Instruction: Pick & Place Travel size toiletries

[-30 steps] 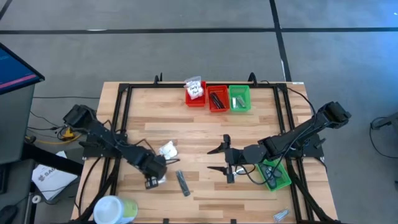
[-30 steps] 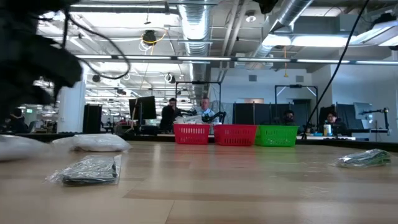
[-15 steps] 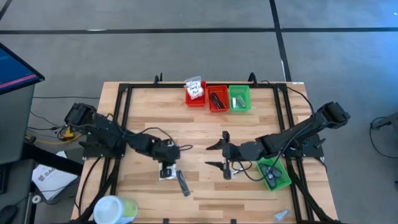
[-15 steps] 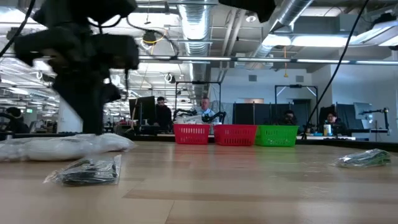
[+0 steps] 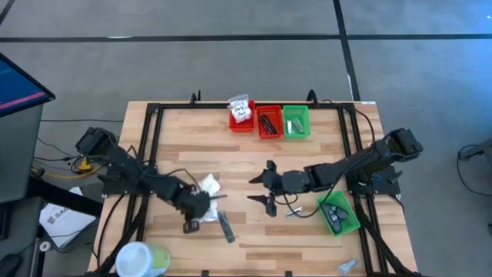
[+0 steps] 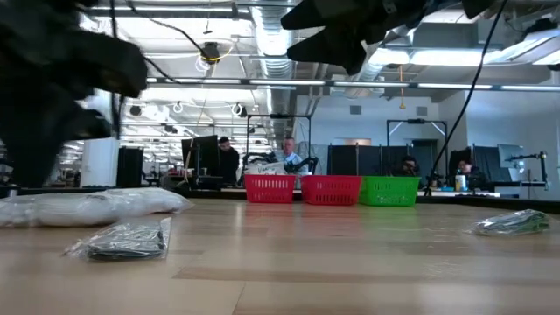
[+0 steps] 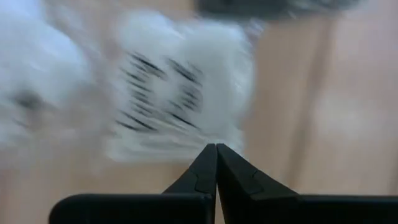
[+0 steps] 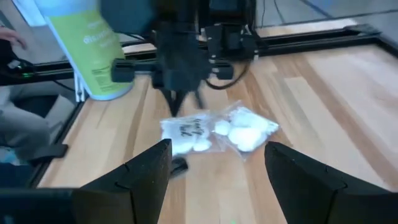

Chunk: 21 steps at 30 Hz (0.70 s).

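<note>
From above I see my left hand point(image 5: 191, 225) low over the front-left part of the bench point(image 5: 246, 146), its two fingers point(image 7: 214, 171) pressed together with nothing between them. Through its wrist camera a white crinkly packet point(image 7: 180, 93) with dark printing lies just past the fingertips (too blurred to tell whether they touch it). In the overhead view the white packets point(image 5: 207, 185) sit beside that arm, and a slim dark stick point(image 5: 225, 225) lies just beside the hand.

My right hand point(image 5: 265, 190) hovers near the middle of the bench, fingers spread wide and empty, facing the packets across a gap.

At the far edge stand two red bins point(image 5: 255, 119) and a green bin point(image 5: 296, 121), one red bin holding a white packet. The white-and-green tub point(image 5: 142, 258) stands at the front-left corner.
</note>
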{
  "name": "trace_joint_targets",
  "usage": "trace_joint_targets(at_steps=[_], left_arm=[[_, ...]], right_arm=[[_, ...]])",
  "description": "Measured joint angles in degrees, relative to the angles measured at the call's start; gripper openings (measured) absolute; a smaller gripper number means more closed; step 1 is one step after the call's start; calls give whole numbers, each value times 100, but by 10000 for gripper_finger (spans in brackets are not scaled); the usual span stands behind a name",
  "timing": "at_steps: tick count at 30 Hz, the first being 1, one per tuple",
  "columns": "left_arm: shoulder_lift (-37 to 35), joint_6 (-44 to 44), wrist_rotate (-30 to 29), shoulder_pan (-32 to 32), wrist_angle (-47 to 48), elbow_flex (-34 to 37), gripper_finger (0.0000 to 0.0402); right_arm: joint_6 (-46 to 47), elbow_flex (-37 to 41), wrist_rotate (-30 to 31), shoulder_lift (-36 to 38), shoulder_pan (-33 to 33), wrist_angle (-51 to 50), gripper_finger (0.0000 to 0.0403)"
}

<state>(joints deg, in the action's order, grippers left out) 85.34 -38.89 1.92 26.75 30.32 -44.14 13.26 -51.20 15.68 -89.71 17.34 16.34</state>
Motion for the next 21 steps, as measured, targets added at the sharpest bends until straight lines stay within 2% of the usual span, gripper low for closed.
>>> trace_joint_targets(at_steps=[5, 11, 18, 21], left_arm=[[39, -583, 89, 414, -54, 17, 1], [382, -722, 128, 239, -37, 251, 1], [566, 1, 350, -280, -231, 284, 1], [590, 455, -77, -537, -560, 140, 1]], right_arm=[[33, -2, -95, 0, -15, 148, 248], [37, -2, -107, 0, -13, 216, 248], [35, -2, -107, 2, -15, 176, 248], [35, -2, -107, 2, -15, 151, 248]])
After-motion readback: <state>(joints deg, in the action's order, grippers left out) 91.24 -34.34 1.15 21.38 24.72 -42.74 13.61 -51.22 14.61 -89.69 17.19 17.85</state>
